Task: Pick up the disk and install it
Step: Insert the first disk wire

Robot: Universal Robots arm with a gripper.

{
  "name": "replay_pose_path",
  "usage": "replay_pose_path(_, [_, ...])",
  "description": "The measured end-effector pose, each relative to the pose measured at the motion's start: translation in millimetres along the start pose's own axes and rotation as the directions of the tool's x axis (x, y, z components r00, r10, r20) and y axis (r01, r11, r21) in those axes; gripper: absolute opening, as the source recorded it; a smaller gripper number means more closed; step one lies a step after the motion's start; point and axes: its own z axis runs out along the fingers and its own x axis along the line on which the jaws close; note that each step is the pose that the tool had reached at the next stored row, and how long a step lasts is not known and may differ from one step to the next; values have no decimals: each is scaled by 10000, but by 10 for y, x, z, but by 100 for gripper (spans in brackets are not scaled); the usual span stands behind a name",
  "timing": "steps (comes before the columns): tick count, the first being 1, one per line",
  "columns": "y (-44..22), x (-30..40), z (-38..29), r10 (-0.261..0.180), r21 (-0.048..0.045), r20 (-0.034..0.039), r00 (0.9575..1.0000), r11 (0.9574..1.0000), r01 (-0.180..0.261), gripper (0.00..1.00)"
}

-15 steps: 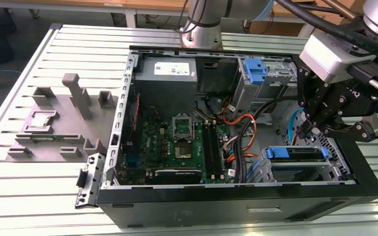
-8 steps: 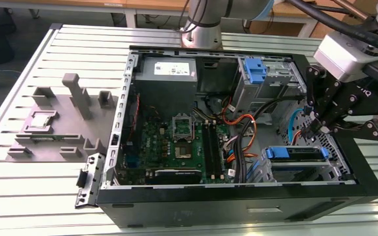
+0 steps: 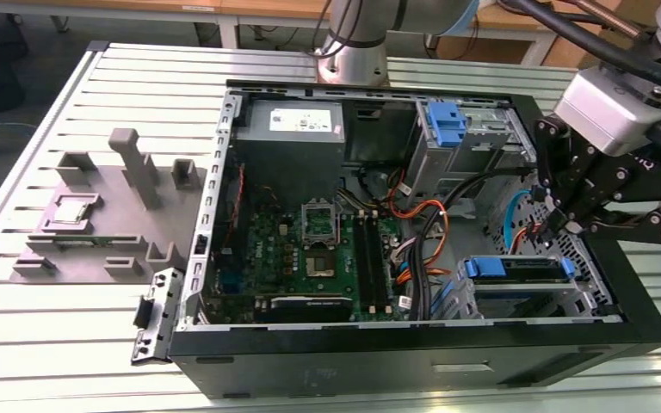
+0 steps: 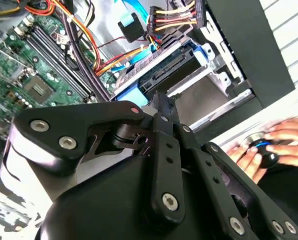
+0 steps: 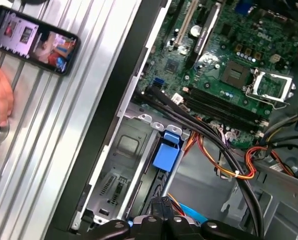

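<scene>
The disk (image 3: 518, 268) lies flat in the lower drive cage at the exterior view's right, its blue carrier facing the motherboard. In the second wrist view the disk (image 4: 164, 70) shows its dark end and blue frame inside the metal cage. The carrier's blue tab (image 5: 166, 152) shows in the first wrist view. My gripper (image 3: 574, 222) hangs just above and beside that cage, over the case's right wall. Its black fingers (image 4: 161, 107) meet at the tips with nothing between them, apart from the disk.
The open black computer case (image 3: 423, 344) holds a motherboard (image 3: 313, 249), a power supply (image 3: 293, 125) and orange and black cables (image 3: 423, 224). A lone blue bracket (image 3: 447, 125) sits in the upper cage. A grey fixture (image 3: 113, 206) stands left. A hand (image 4: 273, 142) rests near the case; a phone (image 5: 34, 40) lies on the table.
</scene>
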Motion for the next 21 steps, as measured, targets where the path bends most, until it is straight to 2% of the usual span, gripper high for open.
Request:
replay_pose_path(3, [0,-1,2,-455,60,-11,9990,9989,455,10])
replay_pose_path(6, [0,-1,3,-808,79,-9,9967,9967,808,10])
replay_pose_path(21, [1,0,4,-858,79,-7,9963,9963,858,10])
